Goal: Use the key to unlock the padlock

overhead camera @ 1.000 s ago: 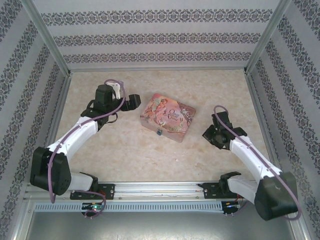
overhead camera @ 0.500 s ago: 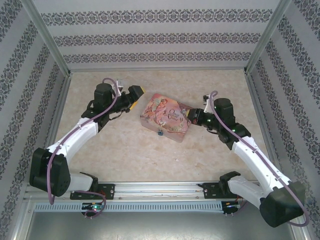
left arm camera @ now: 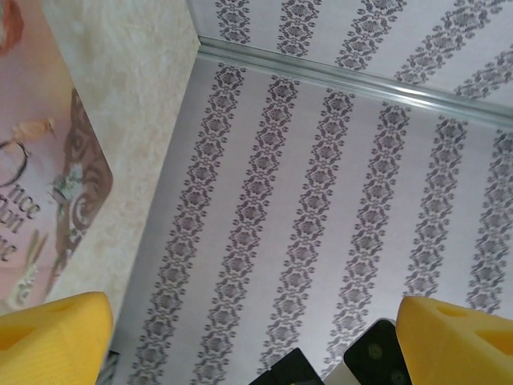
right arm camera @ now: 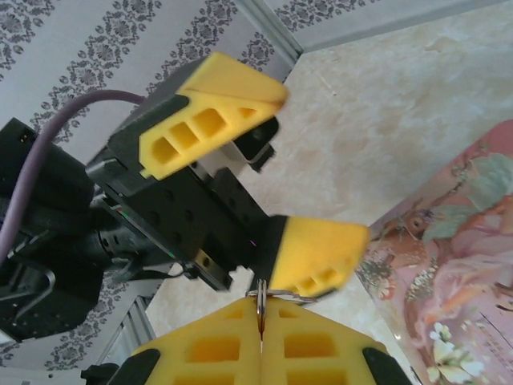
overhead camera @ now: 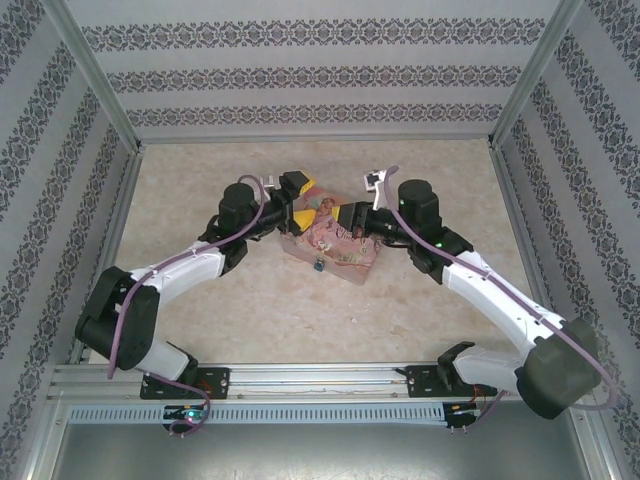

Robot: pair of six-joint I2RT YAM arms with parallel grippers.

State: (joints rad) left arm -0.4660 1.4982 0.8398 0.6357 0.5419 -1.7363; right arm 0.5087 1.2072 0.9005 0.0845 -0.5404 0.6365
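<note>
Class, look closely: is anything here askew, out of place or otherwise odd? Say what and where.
The pink tin lies askew to the table edges, the padlock on its near side. The right gripper pinches a thin metal ring. Nothing looks spilled or damaged.

The tin [overhead camera: 340,255] lies near the middle of the counter [overhead camera: 200,290], with the padlock [overhead camera: 318,265] on its near side face. The two hands meet above the tin's far part, the left hand [overhead camera: 302,201] on the left and the right hand [overhead camera: 345,215] on the right, tips just beside each other. The key [right arm camera: 261,309] sits between the right hand's fingers, just before one of the left hand's fingers [right arm camera: 317,253].
</note>
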